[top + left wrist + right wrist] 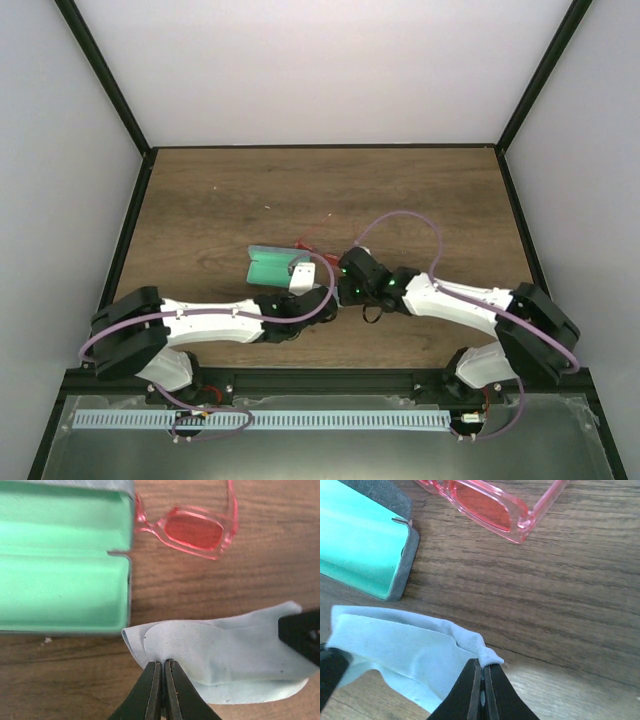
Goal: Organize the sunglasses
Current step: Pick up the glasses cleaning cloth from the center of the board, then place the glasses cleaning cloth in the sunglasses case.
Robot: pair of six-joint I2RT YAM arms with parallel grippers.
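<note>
The sunglasses point(195, 530) with red translucent lenses lie open on the wood table beyond the cloth; they also show in the right wrist view point(485, 507) and as a red sliver in the top view point(312, 247). The light blue cloth point(235, 655) hangs between both grippers, also seen in the right wrist view point(405, 652). My left gripper point(163, 664) is shut on one edge of the cloth. My right gripper point(482, 667) is shut on another corner of it. The open case point(60, 560) with green lining lies left of the sunglasses.
The case shows in the top view point(272, 265) near the table's middle, and in the right wrist view point(365, 540). Black frame posts and white walls enclose the wood table point(230, 200). Both arms meet near the middle front.
</note>
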